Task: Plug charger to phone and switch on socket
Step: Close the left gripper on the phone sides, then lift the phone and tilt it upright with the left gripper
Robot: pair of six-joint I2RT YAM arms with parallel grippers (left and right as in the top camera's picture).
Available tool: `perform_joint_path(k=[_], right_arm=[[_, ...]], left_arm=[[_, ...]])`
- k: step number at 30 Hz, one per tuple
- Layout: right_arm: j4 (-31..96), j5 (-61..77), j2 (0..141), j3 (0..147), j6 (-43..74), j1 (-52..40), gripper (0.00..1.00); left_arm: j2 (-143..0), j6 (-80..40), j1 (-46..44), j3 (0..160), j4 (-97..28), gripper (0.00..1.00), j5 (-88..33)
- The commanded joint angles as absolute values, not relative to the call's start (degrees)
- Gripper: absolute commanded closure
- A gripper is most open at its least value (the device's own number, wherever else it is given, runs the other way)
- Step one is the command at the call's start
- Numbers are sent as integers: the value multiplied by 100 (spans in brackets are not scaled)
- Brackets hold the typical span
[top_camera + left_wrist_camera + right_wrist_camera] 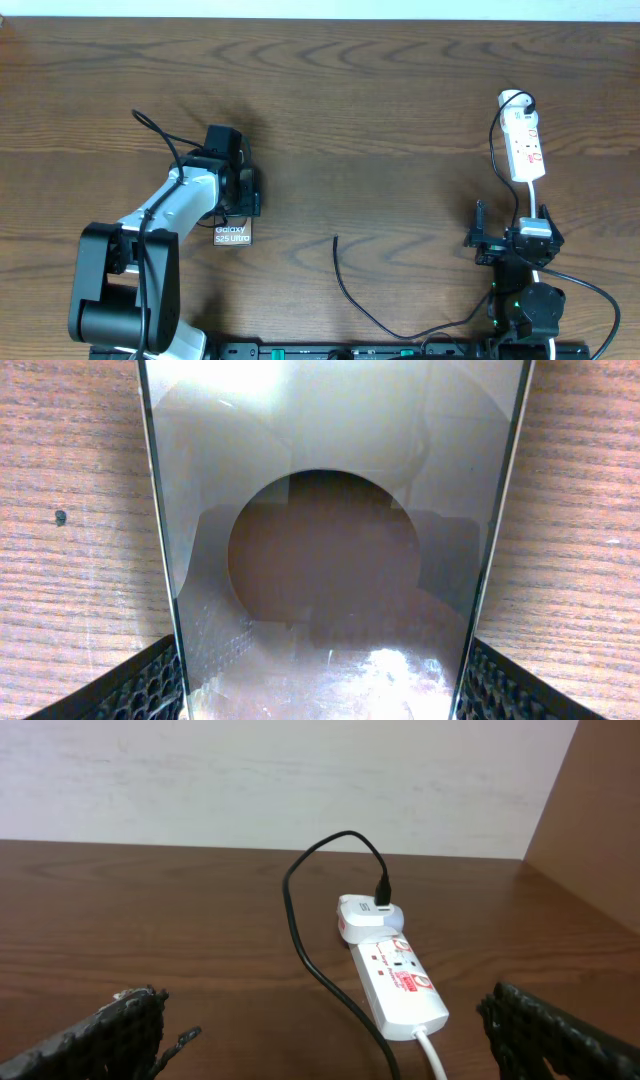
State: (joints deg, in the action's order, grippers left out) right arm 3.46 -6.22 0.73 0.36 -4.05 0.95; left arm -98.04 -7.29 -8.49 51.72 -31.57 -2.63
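Phone (232, 235): left half of table (380, 120), under the left gripper (236, 208). Only the end with white "Galaxy" lettering shows overhead. That end points to the robot's side; the long axis runs near to far. In the left wrist view its glossy face (330, 560) spans the frame from top to bottom, with a round dark reflection in the middle.

Left gripper: spread fairly wide, one mesh pad (150, 685) against each long edge of the phone, so it clasps the phone across its width. Cannot tell whether the phone rests on the wood or is raised.

Charger (352, 300): thin black cable. The free tip (335, 240) lies mid-table, pointing away from the robot, well apart from the phone. The cable curves along the near edge toward the right arm. Its other end arcs up into a white adapter (362, 917).

Socket (526, 148): white strip with red marks, far right, long axis near to far. The adapter sits at the far end, and a white cord leaves the near end.

Right gripper (512, 228): just on the near side of the socket, jaws wide apart with nothing between them, facing the strip (400, 982).

Surface: dark brown wood grain, matte, with a few small specks. Room: off-white wall (260, 780) behind the far edge, brown panel (595, 820) at right.
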Motion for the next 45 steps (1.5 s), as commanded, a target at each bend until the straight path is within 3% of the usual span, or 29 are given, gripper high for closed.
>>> perform_joint_path(k=[1, 27, 38, 45], right_arm=[[370, -631, 64, 32, -482, 108, 1], [370, -631, 64, 32, -482, 108, 1], [370, -631, 64, 32, -482, 108, 1], [370, -631, 64, 32, -482, 108, 1]], left_arm=[[-9933, -738, -860, 5098, -3227, 93, -248], [-9911, -718, -860, 6541, -4241, 93, -427], [-9911, -792, -860, 6753, -4322, 93, -3092], [-9911, -1496, -860, 6753, -4073, 93, -4567]])
